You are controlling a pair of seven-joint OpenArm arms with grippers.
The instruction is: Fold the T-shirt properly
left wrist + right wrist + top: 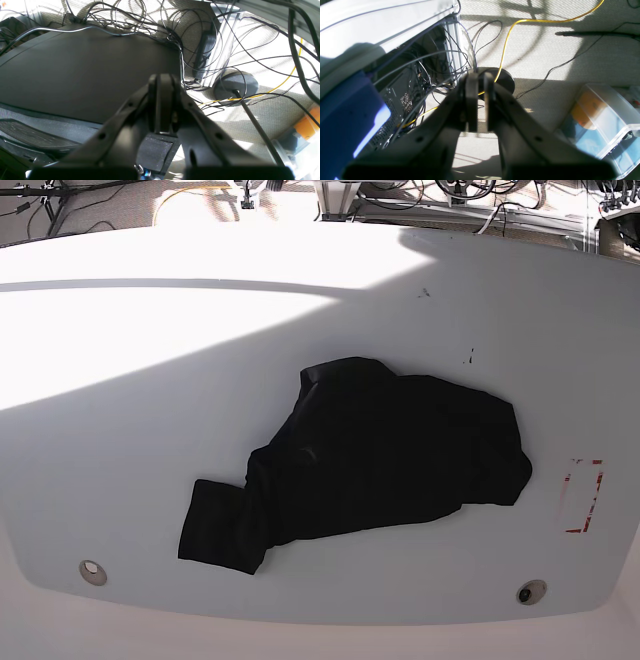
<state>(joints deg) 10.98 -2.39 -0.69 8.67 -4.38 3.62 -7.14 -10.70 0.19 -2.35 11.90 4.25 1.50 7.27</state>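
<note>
T-shirt [370,465] is seen crumpled on white surface [150,380]; left pincer [163,82] and right pincer [480,82], both closed and empty, are held off it over floor.

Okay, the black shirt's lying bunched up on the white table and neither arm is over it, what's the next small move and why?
Probably bring one arm down over the T-shirt and open its gripper. The shirt lies crumpled and untouched on the table, while the left gripper and right gripper are shut, holding nothing, pointed at the floor.

Both arms off the work area
Left claw [163,82] is closed and empty; right claw [480,82] nearly closed, holding nothing.
</note>
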